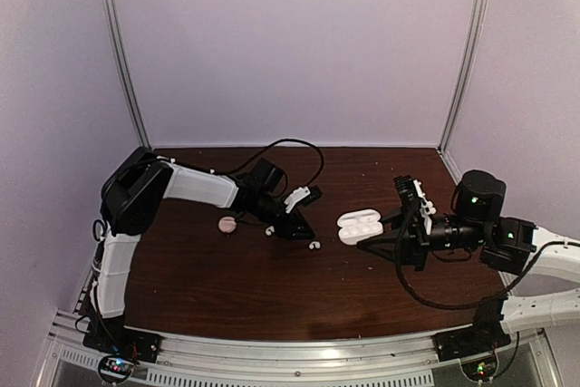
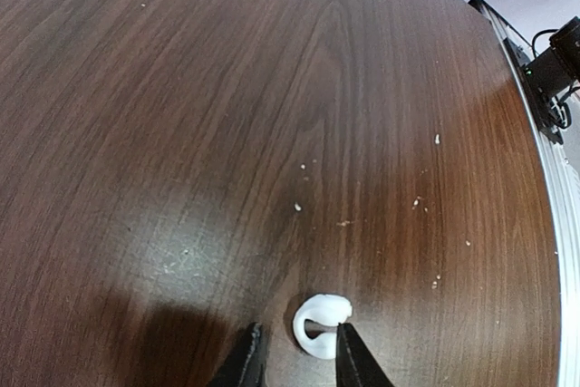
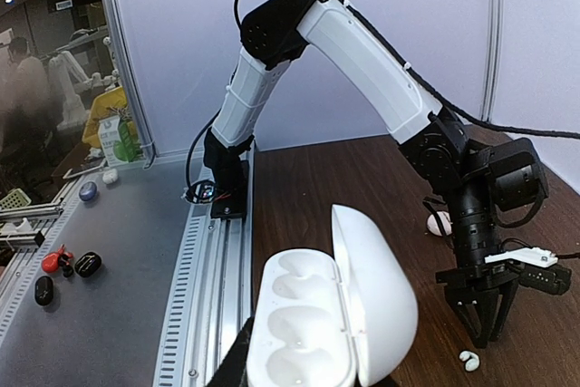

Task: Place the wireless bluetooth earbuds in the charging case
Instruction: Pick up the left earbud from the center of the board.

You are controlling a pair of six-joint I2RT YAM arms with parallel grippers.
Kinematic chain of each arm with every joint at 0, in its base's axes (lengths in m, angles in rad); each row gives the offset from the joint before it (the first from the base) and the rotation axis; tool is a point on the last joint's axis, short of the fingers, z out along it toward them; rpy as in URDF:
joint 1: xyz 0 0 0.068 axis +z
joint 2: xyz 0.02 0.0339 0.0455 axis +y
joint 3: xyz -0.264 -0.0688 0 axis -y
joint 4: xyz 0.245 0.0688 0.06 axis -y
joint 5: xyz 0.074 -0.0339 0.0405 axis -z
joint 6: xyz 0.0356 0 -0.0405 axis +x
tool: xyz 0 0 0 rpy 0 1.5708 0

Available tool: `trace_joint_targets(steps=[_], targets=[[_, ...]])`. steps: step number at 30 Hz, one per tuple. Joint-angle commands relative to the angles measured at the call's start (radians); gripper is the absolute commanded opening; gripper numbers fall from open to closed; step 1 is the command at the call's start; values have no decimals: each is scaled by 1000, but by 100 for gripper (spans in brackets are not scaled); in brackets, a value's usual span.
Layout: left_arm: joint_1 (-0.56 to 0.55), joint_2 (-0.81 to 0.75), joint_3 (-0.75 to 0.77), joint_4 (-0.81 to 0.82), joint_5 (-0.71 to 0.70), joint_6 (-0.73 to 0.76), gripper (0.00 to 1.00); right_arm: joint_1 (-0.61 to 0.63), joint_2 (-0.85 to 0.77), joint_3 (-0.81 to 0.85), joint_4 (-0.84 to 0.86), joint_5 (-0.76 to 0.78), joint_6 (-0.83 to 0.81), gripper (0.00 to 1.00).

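Both arms are engaged yet nothing is seated: the right gripper (image 1: 381, 232) clamps the open charging case (image 3: 337, 314), hollows empty, while the left gripper (image 2: 302, 364) stands slightly spread around one earbud (image 2: 319, 324) on the table (image 2: 272, 88) — pickup and insertion remain.

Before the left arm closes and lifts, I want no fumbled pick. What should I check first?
1. View down the left gripper frames the earbud between its fingers: ok.
2. Tips low enough to pinch it: cannot tell; the right wrist view shows it just beside the tips.
3. Lid of the charging case open: ok.
4. Case wells empty: ok.
5. Hold of the right gripper on the case: ok.
6. Second earbud located: ok.
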Motion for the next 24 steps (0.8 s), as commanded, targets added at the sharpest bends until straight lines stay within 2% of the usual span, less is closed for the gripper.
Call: trace_joint_targets(steps=[1,24], targets=[[6,40,41,3,5,27,29,5,1,32,-5,15,-10,0],[-51,53,18,-23,-68,79,30,4,5,25,-12,23,-6,0]])
